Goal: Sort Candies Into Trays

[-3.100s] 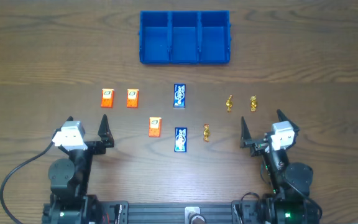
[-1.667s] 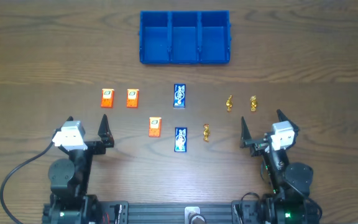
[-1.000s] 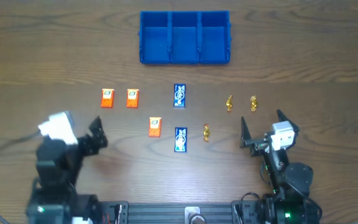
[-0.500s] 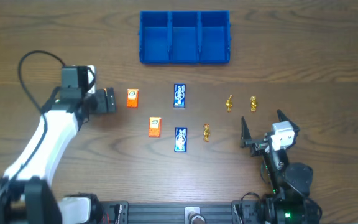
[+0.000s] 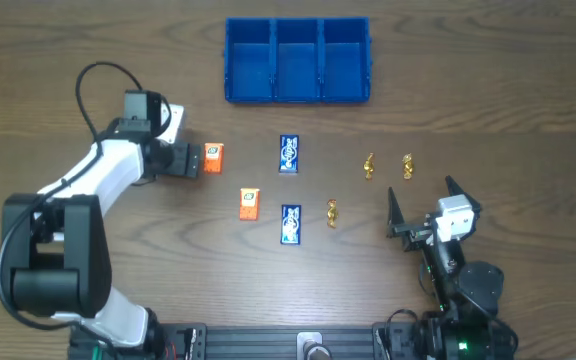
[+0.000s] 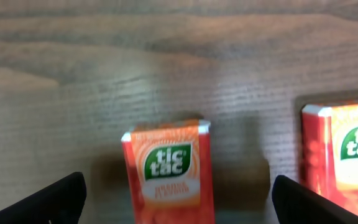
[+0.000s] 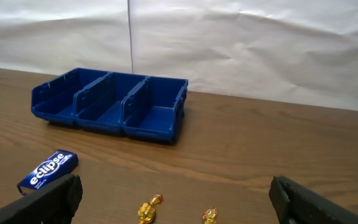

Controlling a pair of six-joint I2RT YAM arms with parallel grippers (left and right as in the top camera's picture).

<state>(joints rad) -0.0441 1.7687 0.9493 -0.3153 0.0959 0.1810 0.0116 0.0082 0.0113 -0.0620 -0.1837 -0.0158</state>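
Note:
Three orange candy boxes lie on the wooden table. The leftmost orange box [image 6: 168, 171] sits between the open fingers of my left gripper [image 6: 176, 186], which hovers low over it; in the top view my left gripper [image 5: 181, 160] covers that box. A second orange box [image 5: 213, 157] lies just right of it, and a third orange box [image 5: 250, 203] nearer the front. Two blue packs [image 5: 288, 154] [image 5: 290, 224] lie mid-table. Three gold candies [image 5: 369, 166] [image 5: 407, 165] [image 5: 332, 213] lie to the right. My right gripper [image 5: 423, 205] stands open near its base, holding nothing.
A blue tray [image 5: 298, 60] with three compartments stands at the back centre, also seen as the blue tray [image 7: 114, 102] from the right wrist. A black cable loops above the left arm. Bare wood lies between the candies and the tray.
The left arm has swung from its rest pose near the base out to the leftmost orange box and lowered over it. The right arm has not moved.

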